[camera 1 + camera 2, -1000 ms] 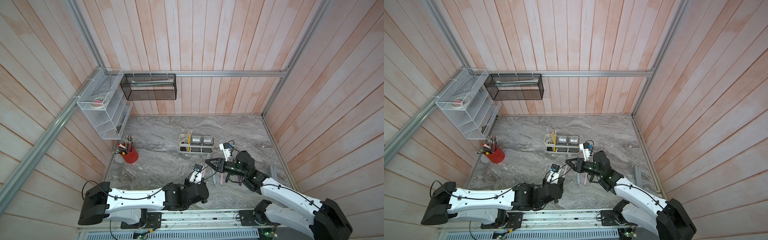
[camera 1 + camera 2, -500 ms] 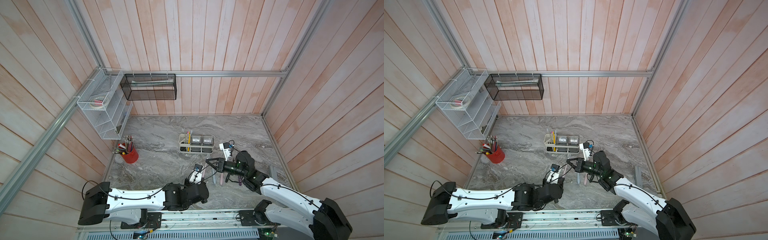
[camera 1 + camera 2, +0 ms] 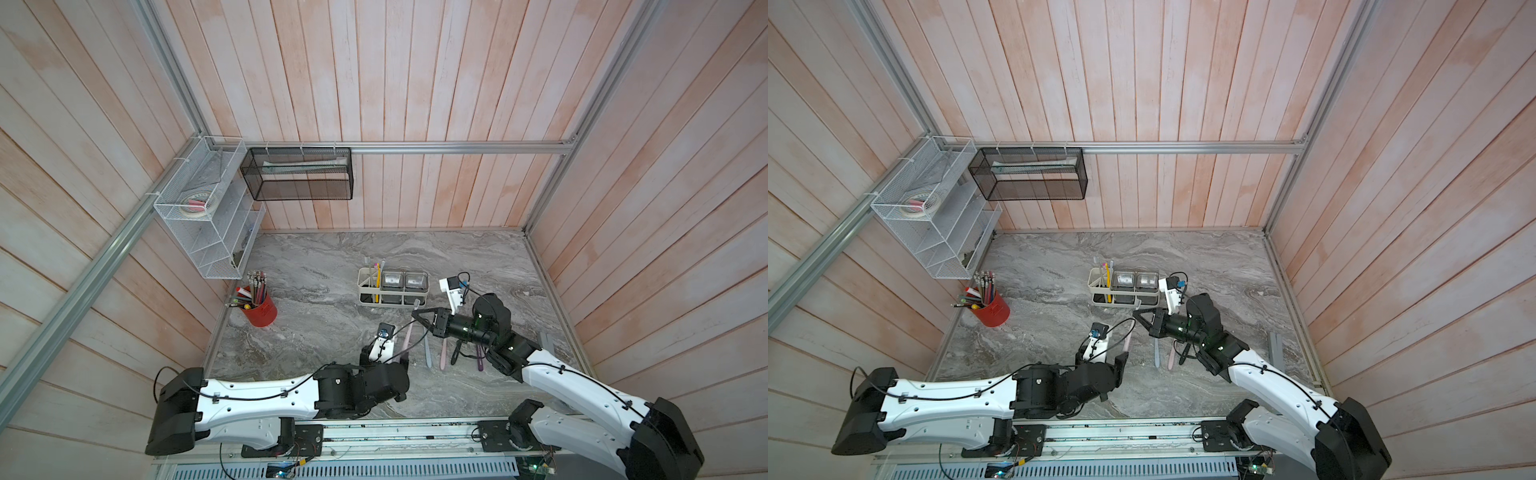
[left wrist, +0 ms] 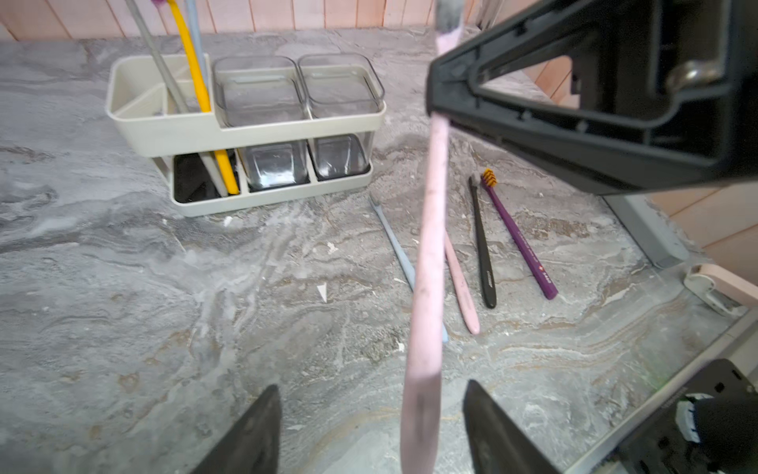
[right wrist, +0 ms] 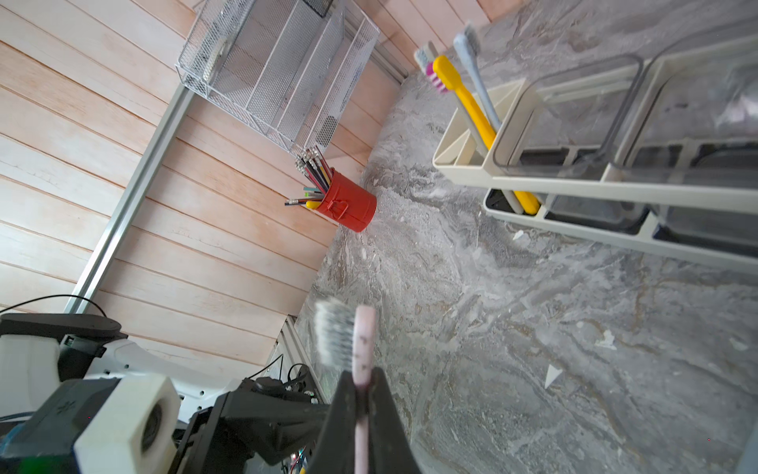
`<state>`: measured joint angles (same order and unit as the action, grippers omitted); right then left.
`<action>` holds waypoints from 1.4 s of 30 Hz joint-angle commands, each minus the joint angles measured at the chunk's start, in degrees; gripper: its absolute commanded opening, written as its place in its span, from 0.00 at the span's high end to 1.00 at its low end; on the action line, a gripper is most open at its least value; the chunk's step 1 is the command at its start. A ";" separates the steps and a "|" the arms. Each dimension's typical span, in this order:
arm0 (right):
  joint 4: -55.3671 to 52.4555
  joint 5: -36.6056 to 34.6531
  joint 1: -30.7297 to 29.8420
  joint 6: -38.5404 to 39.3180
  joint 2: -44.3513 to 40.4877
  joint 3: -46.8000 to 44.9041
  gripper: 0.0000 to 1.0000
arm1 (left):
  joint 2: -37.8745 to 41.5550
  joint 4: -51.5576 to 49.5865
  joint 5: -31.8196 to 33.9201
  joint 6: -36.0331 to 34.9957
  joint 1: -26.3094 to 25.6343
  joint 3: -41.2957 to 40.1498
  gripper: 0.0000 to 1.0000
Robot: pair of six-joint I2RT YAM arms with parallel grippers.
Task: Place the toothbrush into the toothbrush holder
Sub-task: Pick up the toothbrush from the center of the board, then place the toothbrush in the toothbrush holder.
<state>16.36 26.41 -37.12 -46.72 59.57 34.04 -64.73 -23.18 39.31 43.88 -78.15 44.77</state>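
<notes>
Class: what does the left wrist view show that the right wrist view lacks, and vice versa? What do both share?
Left wrist only: the purple toothbrush and black toothbrush lying flat. Right wrist only: the red pencil cup and white wire rack. Both: the pink toothbrush shut in the right hand, and the toothbrush holder.

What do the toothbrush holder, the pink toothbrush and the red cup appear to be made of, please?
The toothbrush holder looks like matte cream moulded plastic, with rounded edges. The pink toothbrush seems matte plastic, scuffed with dark specks. The red cup is probably painted metal, given its sheen and raised bands.
</notes>
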 commanded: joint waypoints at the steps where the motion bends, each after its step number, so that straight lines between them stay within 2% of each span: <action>1: -2.75 -1.12 2.36 4.60 2.18 5.76 1.00 | 5.88 -4.99 0.57 1.03 2.83 0.44 0.18; 4: -4.68 -3.00 2.82 8.54 5.69 12.00 1.00 | 12.05 -7.76 -0.49 2.42 5.82 -1.27 0.08; 5: -5.00 -4.02 2.84 9.89 6.96 14.08 1.00 | 13.88 -9.03 -1.08 2.79 7.25 -1.50 0.01; 6: -5.11 -5.30 2.84 11.18 8.45 16.07 1.00 | 15.39 -10.74 -1.88 3.47 9.10 -1.60 0.00; 14: -5.73 -10.86 1.84 19.78 21.82 33.74 1.00 | 20.67 -17.60 -14.26 3.60 25.99 -2.54 0.00; 18: -7.66 -16.64 -1.83 28.44 29.16 43.24 1.00 | 20.31 -18.45 -20.73 2.45 33.06 -3.29 0.00; 21: -6.19 -20.39 -4.19 33.05 33.14 46.69 1.00 | 19.41 -19.04 -24.55 1.57 37.72 -3.61 0.00; 29: -1.57 -24.86 -7.50 40.79 40.01 48.92 1.00 | 18.08 -16.77 -30.16 -0.40 43.39 -4.15 0.00; 35: 2.57 -26.33 -7.59 44.72 42.00 47.30 1.00 | 17.94 -15.92 -30.58 -0.95 43.78 -4.76 0.00; 42: 6.00 -24.57 -7.59 44.87 42.54 45.23 1.00 | 18.06 -15.46 -30.34 -1.13 43.78 -5.13 0.00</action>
<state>18.94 1.54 -44.49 -3.01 101.47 80.86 -46.92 -39.64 9.26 43.86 -34.61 40.99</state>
